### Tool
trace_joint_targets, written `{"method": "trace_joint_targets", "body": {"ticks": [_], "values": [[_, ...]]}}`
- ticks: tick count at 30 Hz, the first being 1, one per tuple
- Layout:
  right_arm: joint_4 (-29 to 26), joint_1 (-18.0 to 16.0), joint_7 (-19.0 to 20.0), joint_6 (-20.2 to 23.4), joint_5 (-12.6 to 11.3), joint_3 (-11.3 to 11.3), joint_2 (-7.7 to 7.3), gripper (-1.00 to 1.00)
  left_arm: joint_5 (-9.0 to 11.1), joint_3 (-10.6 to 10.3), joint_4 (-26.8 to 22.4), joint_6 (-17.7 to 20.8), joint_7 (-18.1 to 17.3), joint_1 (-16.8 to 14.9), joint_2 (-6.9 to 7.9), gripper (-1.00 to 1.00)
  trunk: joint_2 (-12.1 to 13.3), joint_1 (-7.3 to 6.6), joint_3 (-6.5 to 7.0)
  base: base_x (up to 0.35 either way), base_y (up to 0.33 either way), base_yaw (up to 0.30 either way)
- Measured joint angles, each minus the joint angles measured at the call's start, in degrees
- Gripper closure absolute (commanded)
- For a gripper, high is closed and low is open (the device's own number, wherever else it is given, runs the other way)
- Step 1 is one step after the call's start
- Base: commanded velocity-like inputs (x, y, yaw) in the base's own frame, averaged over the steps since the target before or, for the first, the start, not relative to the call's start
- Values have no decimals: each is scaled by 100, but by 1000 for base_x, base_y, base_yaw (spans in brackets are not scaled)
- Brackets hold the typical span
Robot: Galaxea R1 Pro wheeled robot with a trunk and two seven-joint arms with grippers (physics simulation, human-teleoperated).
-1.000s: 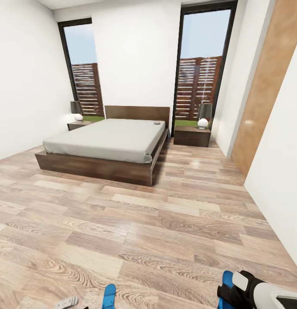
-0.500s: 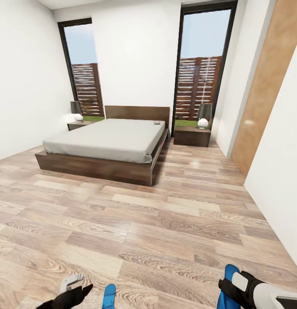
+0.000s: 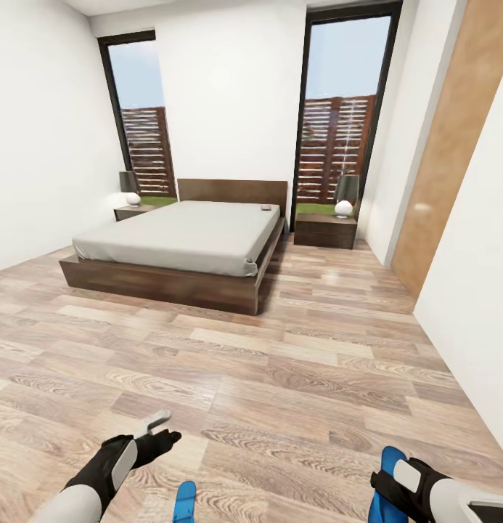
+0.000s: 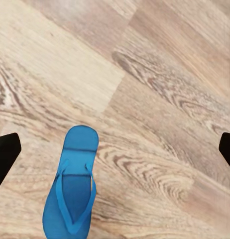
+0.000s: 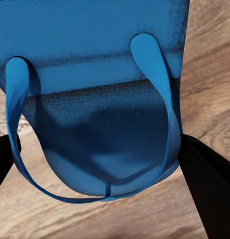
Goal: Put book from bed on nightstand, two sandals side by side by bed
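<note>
A: Right gripper (image 3: pixel 387 485)?
B: Clamped on one bright blue flip-flop sandal (image 5: pixel 102 107).
A: Left gripper (image 3: pixel 158 430)?
B: Jaws spread wide over the wood floor (image 3: pixel 295 378); second blue sandal (image 4: pixel 71 186) lies below.
A: Book?
B: Small dark item (image 3: pixel 266 208) on the grey-mattress bed (image 3: pixel 182 236), near the headboard.

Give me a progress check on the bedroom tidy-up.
Nothing finished. In hand: right end effector grips one bright blue flip-flop sandal. Left end effector hovers open above the other blue sandal on the floor. Small dark book sits on the light-grey bed, not on either nightstand.

Head high, roomward; wrists floorward, close
</note>
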Motion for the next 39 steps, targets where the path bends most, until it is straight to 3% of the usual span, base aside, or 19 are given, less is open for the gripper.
{"method": "trace_joint_targets", "body": {"ticks": [10, 14, 19, 26, 31, 39], "values": [[-252, -3, 8, 344, -4, 10, -24, 100, -5, -3, 95, 9, 111, -233, -100, -100, 0, 0, 0, 0, 0, 0], [-675, -9, 18, 918, -15, 7, -51, 100, -52, -19, 176, -5, 122, -265, -224, -100, 0, 0, 0, 0, 0, 0], [-1024, -9, 20, 1365, -16, -18, -186, 100, -87, -74, 226, 14, 203, -272, -262, -100, 0, 0, 0, 0, 0, 0], [-1136, -10, 188, 1469, -109, -41, -419, 100, -105, -404, 212, 64, 208, -273, -250, -100, 0, 0, 0, 0, 0, 0], [-1148, -6, 419, 1481, -194, -49, -541, 100, -100, -466, 112, 76, 216, -275, -227, -100, 0, 0, 0, 0, 0, 0], [-1150, -10, 523, 1488, -211, -56, -581, 100, -84, -476, 46, 87, 227, -273, -241, -100, -79, 43, -36, 0, 0, 0]]}}
